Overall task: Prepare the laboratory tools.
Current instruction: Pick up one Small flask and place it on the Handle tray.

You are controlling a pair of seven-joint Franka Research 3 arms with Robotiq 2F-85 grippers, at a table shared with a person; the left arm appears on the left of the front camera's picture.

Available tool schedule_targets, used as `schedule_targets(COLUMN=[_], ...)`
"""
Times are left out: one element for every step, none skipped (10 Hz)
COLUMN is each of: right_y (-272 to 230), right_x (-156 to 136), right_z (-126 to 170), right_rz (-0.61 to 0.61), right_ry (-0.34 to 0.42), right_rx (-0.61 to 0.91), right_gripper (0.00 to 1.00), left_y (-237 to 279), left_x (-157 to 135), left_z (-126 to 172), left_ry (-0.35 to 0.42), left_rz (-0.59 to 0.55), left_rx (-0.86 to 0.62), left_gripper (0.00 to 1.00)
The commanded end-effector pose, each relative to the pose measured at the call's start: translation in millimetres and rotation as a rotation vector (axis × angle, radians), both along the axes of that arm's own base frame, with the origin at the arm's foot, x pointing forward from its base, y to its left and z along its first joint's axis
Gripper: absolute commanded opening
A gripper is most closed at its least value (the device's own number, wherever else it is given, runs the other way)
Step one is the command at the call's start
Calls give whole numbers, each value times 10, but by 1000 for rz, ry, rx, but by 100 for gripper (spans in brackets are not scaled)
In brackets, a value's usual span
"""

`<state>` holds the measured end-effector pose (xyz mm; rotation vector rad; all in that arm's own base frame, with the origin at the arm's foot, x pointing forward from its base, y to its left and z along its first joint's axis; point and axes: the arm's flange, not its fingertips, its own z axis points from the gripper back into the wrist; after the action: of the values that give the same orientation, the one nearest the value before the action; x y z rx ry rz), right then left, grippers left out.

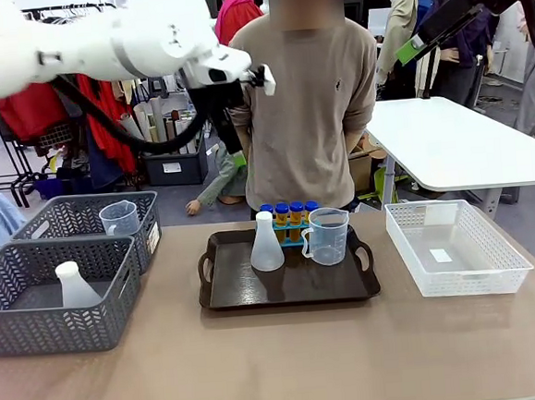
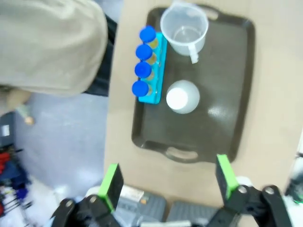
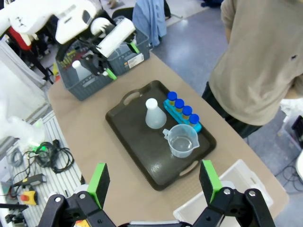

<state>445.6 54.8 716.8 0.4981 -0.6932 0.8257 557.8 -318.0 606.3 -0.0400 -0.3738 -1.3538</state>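
Front view: the dark tray (image 1: 221, 294) mid-table holds a white conical flask (image 1: 265, 245), a clear measuring beaker (image 1: 327, 236) and blue-capped tubes (image 1: 288, 212) in a blue rack (image 1: 291, 231); grey baskets (image 1: 44, 301) at left hold another flask (image 1: 73, 285) and beaker (image 1: 119, 217), and no writing is legible. Left wrist view: the left gripper (image 2: 168, 182) hangs spread wide and empty above the tray's near handle. Right wrist view: the right gripper (image 3: 154, 181) is likewise parted and empty, high over the table, with a white basket (image 3: 240, 176) below.
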Motion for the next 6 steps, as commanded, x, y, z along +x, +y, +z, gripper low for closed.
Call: schedule_targets(right_y=[8, 8, 8, 8, 8, 8], right_x=[-2, -2, -2, -2, -2, -2], right_z=[13, 13, 13, 13, 13, 13], right_rz=[6, 6, 6, 6, 6, 6], right_ry=[-6, -6, -6, -6, -6, -6], right_rx=[11, 11, 11, 11, 11, 11], right_gripper=[100, 100, 100, 100, 100, 100], left_y=[384, 543, 675, 786, 931, 1102], left_x=[-346, -439, -476, -513, -579, -595], left_z=[86, 268, 410, 564, 767, 951], left_ry=[-43, -52, -70, -87, -96, -104], left_rz=[61, 93, 125, 149, 159, 171], left_rx=[-64, -120, -143, -189, -234, -267], left_gripper=[100, 100, 100, 100, 100, 100])
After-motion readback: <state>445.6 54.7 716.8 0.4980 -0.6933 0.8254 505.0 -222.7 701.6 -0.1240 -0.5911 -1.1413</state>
